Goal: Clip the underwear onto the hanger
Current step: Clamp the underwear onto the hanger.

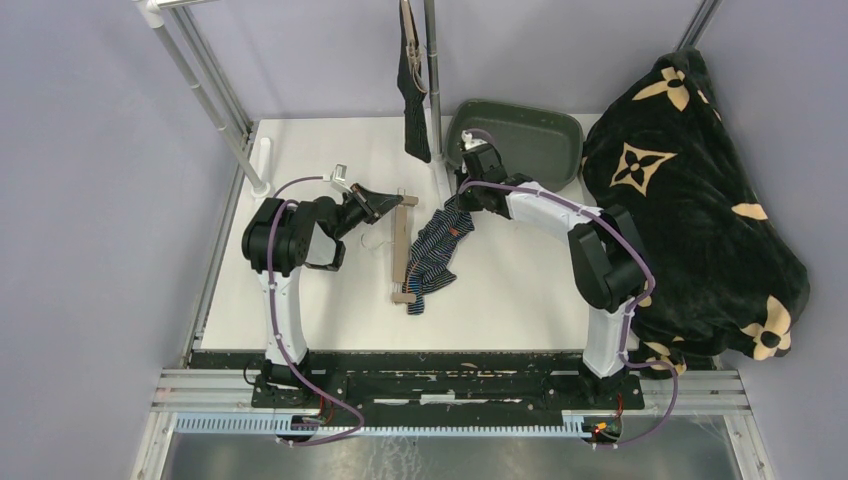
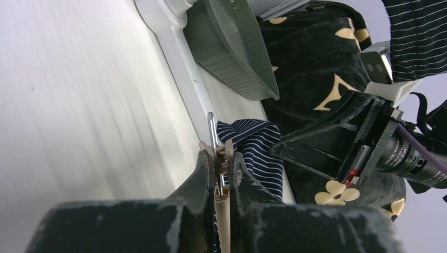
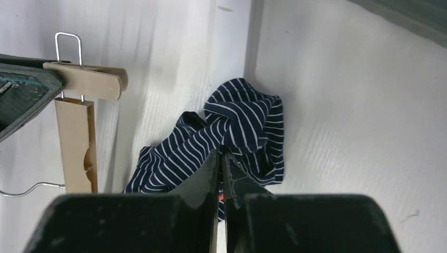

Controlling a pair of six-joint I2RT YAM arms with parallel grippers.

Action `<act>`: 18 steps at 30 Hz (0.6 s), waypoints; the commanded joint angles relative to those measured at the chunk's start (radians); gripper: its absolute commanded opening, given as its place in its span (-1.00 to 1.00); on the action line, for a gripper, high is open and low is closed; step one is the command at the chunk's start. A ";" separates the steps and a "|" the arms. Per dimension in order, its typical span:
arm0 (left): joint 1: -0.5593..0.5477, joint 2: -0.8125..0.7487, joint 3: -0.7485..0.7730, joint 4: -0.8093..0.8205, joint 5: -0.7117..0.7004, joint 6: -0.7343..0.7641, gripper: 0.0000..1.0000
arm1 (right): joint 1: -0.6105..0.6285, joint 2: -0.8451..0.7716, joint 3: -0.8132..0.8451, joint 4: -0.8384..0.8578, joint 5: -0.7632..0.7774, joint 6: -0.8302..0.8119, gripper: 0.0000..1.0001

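We see navy underwear (image 1: pixel 435 255) with white stripes, black underwear (image 1: pixel 415 110) with pale pinstripes, a tan hanger (image 1: pixel 406 240), a black blanket (image 1: pixel 690 230) with tan flowers, a dark green tub (image 1: pixel 540 140) and a white table (image 1: pixel 310 150)

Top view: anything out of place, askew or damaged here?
Nothing damaged or spilled. The navy striped underwear lies crumpled beside the wooden hanger, overlapping its near end. A black flowered blanket is heaped at the right edge of the table.
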 commanded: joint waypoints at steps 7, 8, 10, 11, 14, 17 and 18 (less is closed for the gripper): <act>0.005 -0.019 0.004 0.052 0.038 0.017 -0.94 | -0.004 0.073 0.102 0.219 -0.228 0.014 -0.73; 0.003 -0.020 0.004 0.052 0.038 0.016 -0.94 | -0.006 0.088 0.120 0.233 -0.275 0.016 -0.61; 0.004 -0.022 0.002 0.051 0.037 0.016 -0.94 | -0.008 0.113 0.149 0.263 -0.344 0.029 -0.35; 0.004 -0.021 0.001 0.051 0.038 0.015 -0.94 | -0.011 0.118 0.156 0.278 -0.363 0.032 -0.27; 0.005 -0.022 -0.004 0.053 0.038 0.015 -0.94 | -0.019 0.097 0.132 0.302 -0.351 0.022 -0.09; 0.011 -0.022 -0.008 0.054 0.038 0.015 -0.94 | -0.035 0.046 0.062 0.301 -0.312 -0.018 -0.17; 0.013 -0.022 -0.008 0.056 0.039 0.013 -0.94 | -0.041 0.030 0.045 0.291 -0.296 -0.032 -0.22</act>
